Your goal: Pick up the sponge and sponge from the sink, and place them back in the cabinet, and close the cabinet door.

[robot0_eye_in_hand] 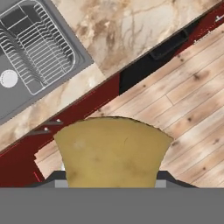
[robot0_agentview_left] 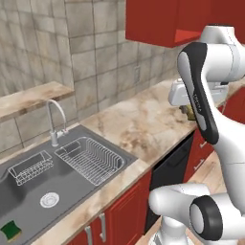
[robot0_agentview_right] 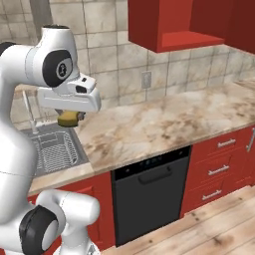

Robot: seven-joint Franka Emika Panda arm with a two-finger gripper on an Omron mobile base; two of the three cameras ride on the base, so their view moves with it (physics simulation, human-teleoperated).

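My gripper (robot0_eye_in_hand: 112, 181) is clamped on the tan sponge (robot0_eye_in_hand: 113, 151), held up in the air above the counter's (robot0_agentview_right: 164, 124) front edge. Farther off, the green sponge (robot0_agentview_left: 10, 230) lies in the sink (robot0_agentview_left: 28, 191) near the drain (robot0_agentview_left: 49, 199). Beyond, high on the wall, the red cabinet (robot0_agentview_right: 174, 22) stands open

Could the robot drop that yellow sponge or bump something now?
Maybe. The gripper is shut on the tan sponge high above the counter edge and floor, so a slip would likely drop it there. The cabinet sits up high, so its bottom edge might catch the sponge on the way in. The green sponge is left in the sink and could be forgotten.
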